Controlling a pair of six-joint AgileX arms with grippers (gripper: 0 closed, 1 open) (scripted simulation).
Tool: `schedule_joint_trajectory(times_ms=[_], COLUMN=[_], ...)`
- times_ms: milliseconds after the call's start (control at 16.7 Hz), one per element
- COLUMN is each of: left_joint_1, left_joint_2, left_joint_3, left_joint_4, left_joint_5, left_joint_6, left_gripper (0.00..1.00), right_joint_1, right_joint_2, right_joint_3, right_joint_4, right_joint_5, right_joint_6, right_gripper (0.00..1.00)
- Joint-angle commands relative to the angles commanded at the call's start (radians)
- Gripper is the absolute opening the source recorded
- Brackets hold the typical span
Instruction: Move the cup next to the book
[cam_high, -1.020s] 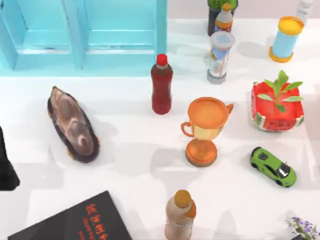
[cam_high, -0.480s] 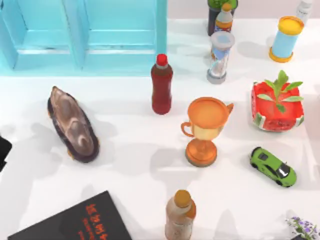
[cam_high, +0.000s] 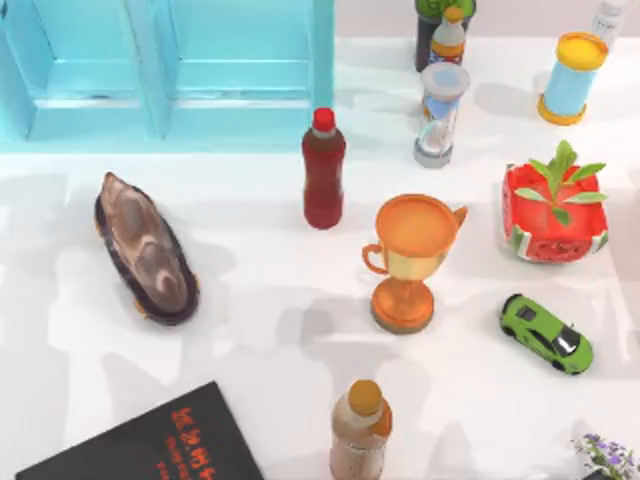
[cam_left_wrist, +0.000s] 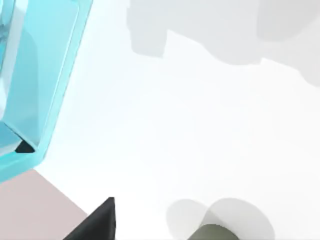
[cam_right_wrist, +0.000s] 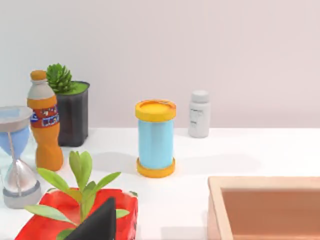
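The step in hand reads as the reach for the cup (cam_left_wrist: 215, 233). Its olive-grey top shows in the left wrist view, standing on bare white worktop (cam_high: 260, 290), well apart from the corner of the cyan cabinet (cam_left_wrist: 45, 75) and, by my reading, out toward the worktop's left side. The left pincer (cam_left_wrist: 100, 222) hangs above that patch, with the cup off to one side of it and not under it. Whether it is apart or together I cannot tell. To do this well, the arm should first bring the cup squarely beneath the pincer, then come straight down and close across the plain wall partway up, since a smooth tumbler with no handle could slip or tip if caught only by the rim. The book (cam_high: 150, 445) lies flat at the near left, its black cover running off the near edge. Bare worktop lies just beside its far edge, between it and the brown oblong stone (cam_high: 145, 250), and that looks a safe spot. The right pincer (cam_right_wrist: 97, 222), state likewise untellable, sits idle at the far right.
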Motion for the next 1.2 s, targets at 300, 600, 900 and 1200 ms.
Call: schedule_joint_trajectory(times_ms=[300, 600, 900, 1200], left_joint_1=[0.144, 0.289, 0.410, 0.449], left_joint_2=[0.325, 0.532, 0.625, 0.635], left_joint_3=[0.301, 0.516, 0.638, 0.656], left_joint_4=[-0.236, -0.408, -0.511, -0.533], left_joint_5=[0.006, 0.018, 0.032, 0.039], left_joint_6=[0.384, 0.665, 0.834, 0.864], left_gripper=[1.00, 1.00, 1.00, 1.00], right_joint_1=[0.000, 0.000, 0.000, 0.000], right_joint_2=[0.000, 0.000, 0.000, 0.000], right_joint_3=[0.000, 0.000, 0.000, 0.000], right_joint_4=[0.000, 0.000, 0.000, 0.000], right_joint_5=[0.000, 0.000, 0.000, 0.000], right_joint_6=[0.000, 0.000, 0.000, 0.000], right_gripper=[1.00, 1.00, 1.00, 1.00])
